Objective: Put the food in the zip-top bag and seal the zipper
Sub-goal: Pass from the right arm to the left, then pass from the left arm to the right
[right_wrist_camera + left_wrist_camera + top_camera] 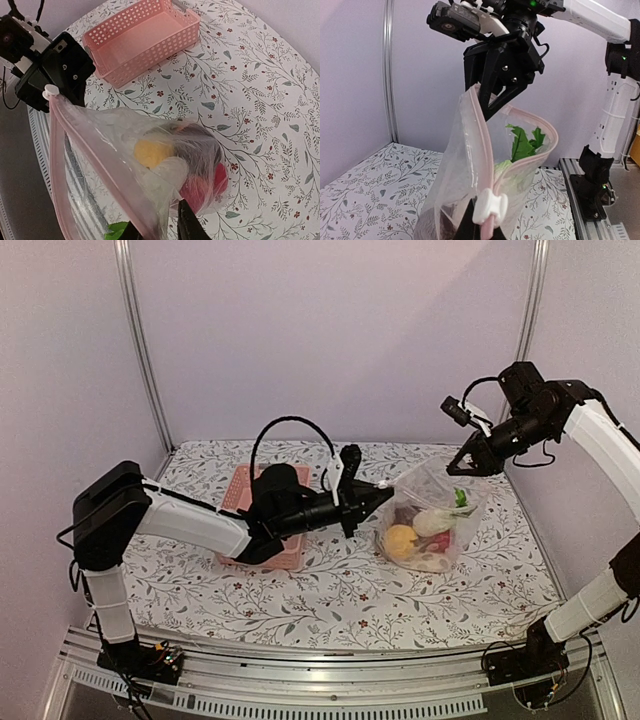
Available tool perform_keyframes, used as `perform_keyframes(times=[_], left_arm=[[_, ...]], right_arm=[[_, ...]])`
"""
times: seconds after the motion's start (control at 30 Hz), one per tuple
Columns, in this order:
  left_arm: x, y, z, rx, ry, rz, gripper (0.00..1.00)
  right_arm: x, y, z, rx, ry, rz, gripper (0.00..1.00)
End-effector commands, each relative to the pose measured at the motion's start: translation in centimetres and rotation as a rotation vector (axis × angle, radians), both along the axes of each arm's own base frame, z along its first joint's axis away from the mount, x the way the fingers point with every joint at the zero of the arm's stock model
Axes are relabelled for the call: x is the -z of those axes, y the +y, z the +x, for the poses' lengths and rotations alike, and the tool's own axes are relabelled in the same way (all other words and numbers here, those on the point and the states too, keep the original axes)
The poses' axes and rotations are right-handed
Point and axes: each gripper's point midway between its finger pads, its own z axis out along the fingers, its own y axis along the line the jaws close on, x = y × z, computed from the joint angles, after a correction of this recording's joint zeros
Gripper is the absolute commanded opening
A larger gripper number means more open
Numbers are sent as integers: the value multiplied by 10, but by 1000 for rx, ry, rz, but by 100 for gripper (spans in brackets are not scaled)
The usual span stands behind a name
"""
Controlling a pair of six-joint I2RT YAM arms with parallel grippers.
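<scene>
**Finding.** The clear crinkly zip-top bag (422, 490) stands on the floral-patterned table (330, 590), near the pink slatted plastic basket (150, 65). It is strung between your two arms with its mouth gaping. Your left gripper (380, 495) is fully closed on the white slider (490, 207) at the near end of the pink zipper strip (478, 150). Your right gripper (482, 100) straddles the bag's far corner with its jaws a little apart. Whether it actually pinches the plastic cannot be told.

**Recommendation.** Secure that far corner first. Keep the strip taut and straight, then draw the slider along it toward the right gripper without dragging the bag over.

**Count.** There is one bag, one slider and one basket, and no food shows in the basket. Inside the bag are:
- one yellow round piece (150, 152)
- one white radish (170, 172) with green leaves
- one dark purple piece (200, 145)
- at least one red round piece (200, 192)

More pieces may be hidden.
</scene>
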Motion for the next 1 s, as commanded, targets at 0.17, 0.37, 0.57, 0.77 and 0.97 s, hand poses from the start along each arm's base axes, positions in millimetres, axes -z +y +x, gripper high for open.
perform_keyframes(times=[0.17,0.37,0.57,0.77,0.97], left_arm=[[-49,8,-3,-61,50,29,0],[-55,-6,-17,-48,72,105,0],[-53,-7,-24,-57,96,166,0],[-49,-2,-30,-64,113,202,0],[-50,3,-35,-57,113,212,1]], right_arm=[[-90,18,-27,-112,-227,168,27],[-68,39,-52,-230,-188,133,25],[-43,50,-55,-267,-158,81,31],[-26,69,-67,-329,-118,73,32],[-18,85,-66,-345,-109,59,17]])
